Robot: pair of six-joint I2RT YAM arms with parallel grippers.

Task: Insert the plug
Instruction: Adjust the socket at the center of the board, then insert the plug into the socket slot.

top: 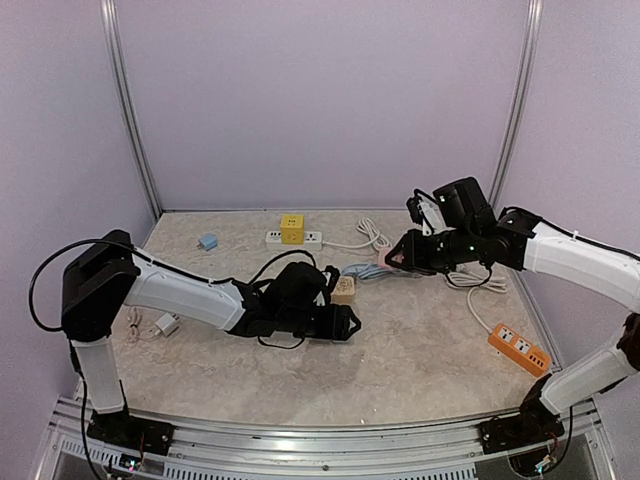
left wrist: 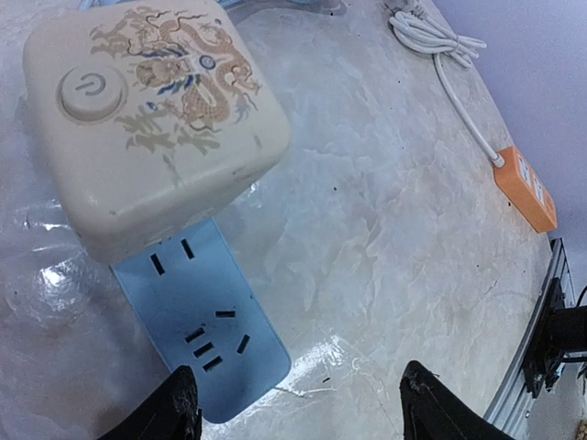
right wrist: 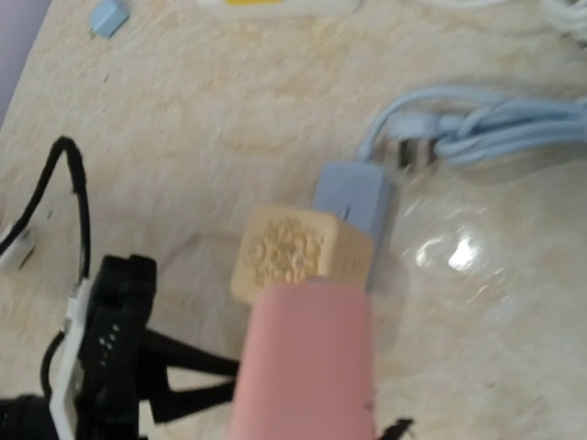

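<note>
A beige cube adapter (left wrist: 147, 119) with a power button and a dragon print stands plugged into one end of a blue power strip (left wrist: 206, 335) lying flat on the table. My left gripper (left wrist: 303, 412) hangs just past the strip's free end. It is open, one finger beside the strip's corner and the other over bare table. My right gripper (top: 400, 255) is shut on a pink plug (right wrist: 307, 367), held in the air just right of the cube (top: 345, 290). The pink body hides the right fingertips in the right wrist view.
An orange power strip (top: 519, 348) with a white cord lies at the right edge. A white strip carrying a yellow cube (top: 292, 230) lies at the back. A small blue adapter (top: 208, 241) and a white charger (top: 165, 324) lie at the left. The blue strip's coiled cord (right wrist: 477, 128) trails behind it.
</note>
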